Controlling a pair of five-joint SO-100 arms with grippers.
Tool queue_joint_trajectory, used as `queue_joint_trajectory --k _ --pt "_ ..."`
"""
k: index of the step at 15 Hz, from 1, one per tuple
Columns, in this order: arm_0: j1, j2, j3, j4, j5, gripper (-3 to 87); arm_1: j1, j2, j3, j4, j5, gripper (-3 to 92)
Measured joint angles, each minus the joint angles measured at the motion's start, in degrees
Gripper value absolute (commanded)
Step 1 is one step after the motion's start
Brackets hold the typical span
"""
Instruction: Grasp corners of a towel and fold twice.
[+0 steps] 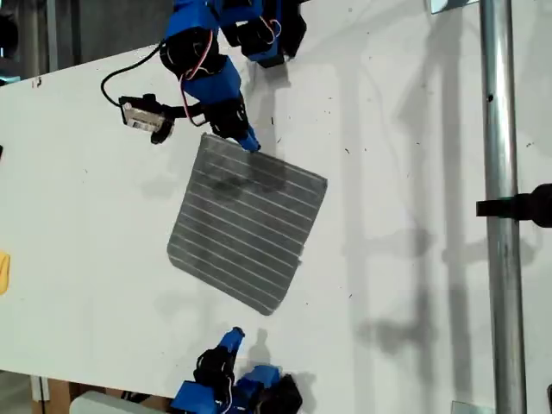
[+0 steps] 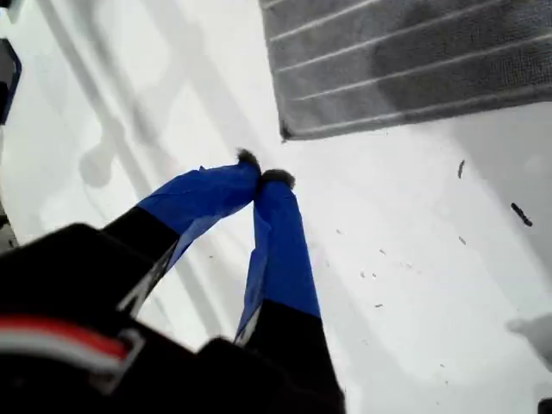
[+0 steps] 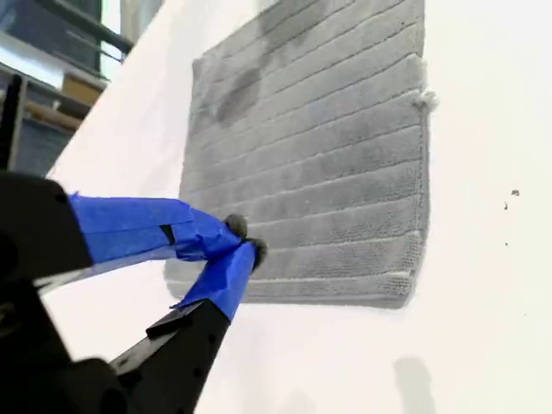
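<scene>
We find no text, label, brand, number or sign that we can read in any of the three views. The towel (image 1: 248, 220) carries only thin white stripes, and the white tabletop (image 1: 414, 155) shows only small dark specks; the blue tape on the arms is unmarked.

The towel (image 2: 414, 65) runs off the frame edge in the first wrist view, so only one corner (image 2: 285, 134) shows there. In the second wrist view the far edge of it is cut off too. In the exterior view, both arms are cropped at the frame's top and bottom, and a yellow thing (image 1: 3, 272) at the exterior view's left edge is too cut off to identify.
</scene>
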Motion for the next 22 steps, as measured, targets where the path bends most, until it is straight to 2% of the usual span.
queue_joint_trajectory --k 3,4,5,6,7,12,16,22 --pt "-2.55 -13.18 -15.82 6.15 7.73 -1.7 -3.96 -14.15 -16.87 5.89 -0.7 -0.3" --pt "-2.99 -16.96 -18.81 6.77 9.76 -1.7 -4.83 -17.14 -19.78 6.68 -1.41 3.9" --pt "-3.34 -19.69 -20.74 6.94 11.16 -1.7 -5.36 -18.98 -21.09 6.86 -2.2 14.4" --pt "-3.6 -21.62 -21.53 7.03 11.69 -1.7 -5.63 -19.95 -21.27 6.86 -2.9 32.8" --pt "-3.6 -22.85 -21.62 7.12 11.78 -1.7 -5.71 -20.83 -21.27 6.86 -3.78 37.2" --pt "-3.6 -23.91 -21.62 7.12 11.87 -1.7 -4.75 -29.27 -16.96 5.54 -11.87 38.1" --pt "-3.6 -23.91 -20.74 7.03 11.25 -1.7 -3.52 -41.04 -12.48 -4.13 -18.28 34.5" --pt "-3.6 -23.91 -19.16 7.03 10.28 -1.7 -2.2 -50.63 -12.39 -9.14 -19.34 29.1"
